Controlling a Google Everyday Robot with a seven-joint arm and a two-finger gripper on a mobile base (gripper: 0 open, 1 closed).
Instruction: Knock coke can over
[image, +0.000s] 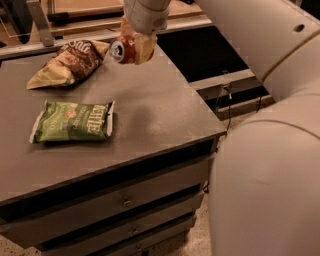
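Red coke can (125, 52) in gripper (134, 48), far table (160, 115) edge

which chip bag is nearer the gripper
The brown bag, back left beside the gripper holding the can; the green bag lies farther forward.

The gripper (134, 48), at the far edge of the worktop (150, 110), grips the can (119, 50); its fingers (145, 47) hide most of the red side and the lettering. The can is held clear of the worktop. The arm (260, 35) is cut off by the top and right edges, the worktop by the left edge.
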